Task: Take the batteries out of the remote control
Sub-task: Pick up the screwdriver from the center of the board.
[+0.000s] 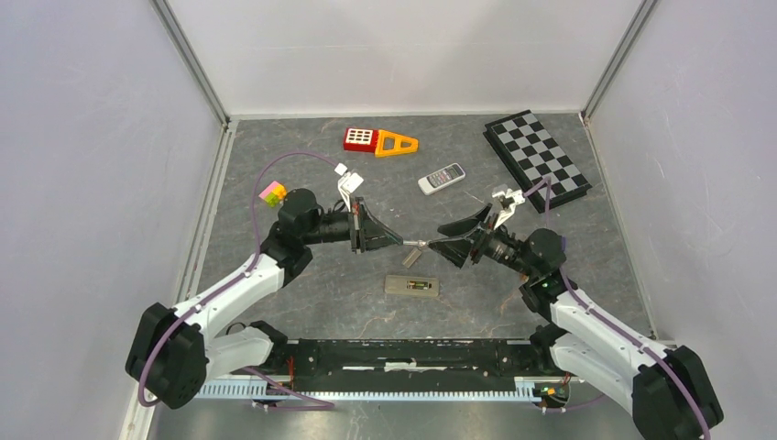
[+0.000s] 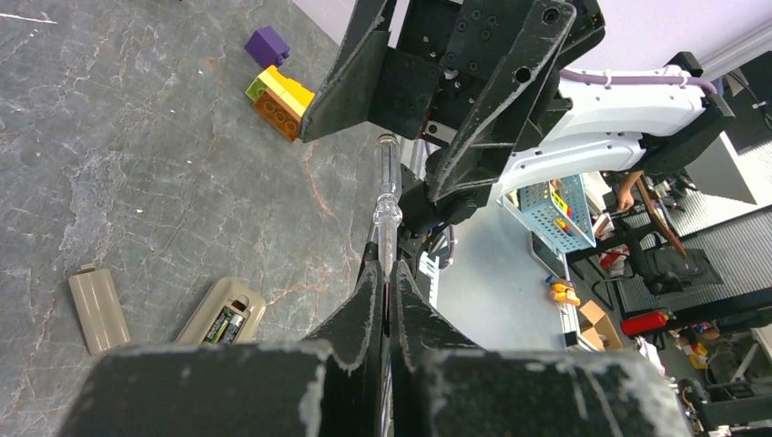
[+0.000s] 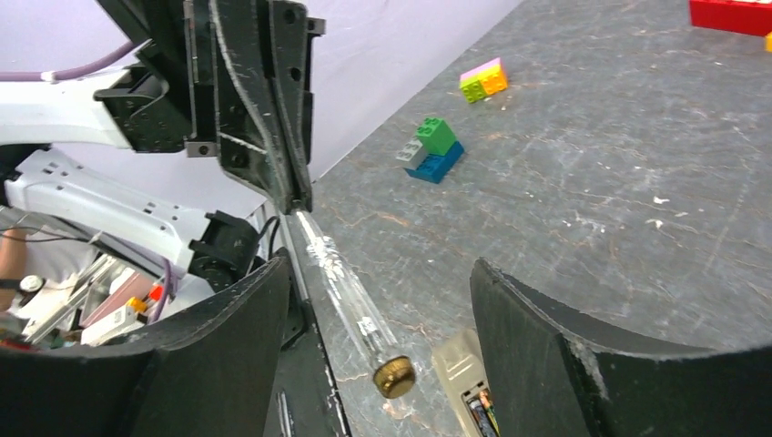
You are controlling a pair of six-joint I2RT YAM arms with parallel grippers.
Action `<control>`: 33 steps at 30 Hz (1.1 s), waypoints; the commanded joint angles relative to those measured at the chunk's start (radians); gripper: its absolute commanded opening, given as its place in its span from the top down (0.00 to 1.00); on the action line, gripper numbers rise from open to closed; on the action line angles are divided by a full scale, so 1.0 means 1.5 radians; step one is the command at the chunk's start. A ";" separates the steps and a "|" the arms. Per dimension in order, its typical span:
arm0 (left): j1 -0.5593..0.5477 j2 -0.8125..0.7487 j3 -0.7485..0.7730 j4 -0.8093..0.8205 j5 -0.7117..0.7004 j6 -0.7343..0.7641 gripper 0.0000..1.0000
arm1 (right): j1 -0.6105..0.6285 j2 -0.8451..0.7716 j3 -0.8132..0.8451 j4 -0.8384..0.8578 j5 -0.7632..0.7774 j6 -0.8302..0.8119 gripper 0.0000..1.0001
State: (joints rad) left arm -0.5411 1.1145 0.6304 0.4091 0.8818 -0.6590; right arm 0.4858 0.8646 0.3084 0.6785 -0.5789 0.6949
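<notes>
Where 2 arms (image 1: pixel 243 280) meet: tip to tip
Left tool (image 2: pixel 387 278): clamped on clear stick (image 3: pixel 339 284)
Right tool (image 1: pixel 440 240): wide around stick's end
Bench (image 1: pixel 476 312): grey, white walls (image 1: pixel 394 55)

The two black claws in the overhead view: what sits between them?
A thin clear pen-like stick, pinched by the left gripper; its brass-capped end reaches between the right gripper's open jaws, seen best in the right wrist view.

Overhead view looks down; facing wrist views closely share the clear stick (image 2: pixel 386 200).
</notes>
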 commanded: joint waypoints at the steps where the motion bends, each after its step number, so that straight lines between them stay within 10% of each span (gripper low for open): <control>1: -0.002 0.007 0.006 0.046 0.002 -0.028 0.98 | -0.001 0.023 0.004 0.097 -0.063 0.029 0.25; 11: -0.003 0.041 0.014 0.096 0.032 -0.054 0.98 | -0.001 0.048 0.005 0.137 -0.120 0.021 0.48; 33: -0.004 0.032 0.004 0.102 0.048 -0.059 0.98 | 0.000 0.041 0.009 0.149 -0.158 0.007 0.60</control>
State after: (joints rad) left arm -0.5411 1.1717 0.6304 0.5201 0.9382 -0.7219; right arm 0.4831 0.9478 0.3080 0.8467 -0.7872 0.7166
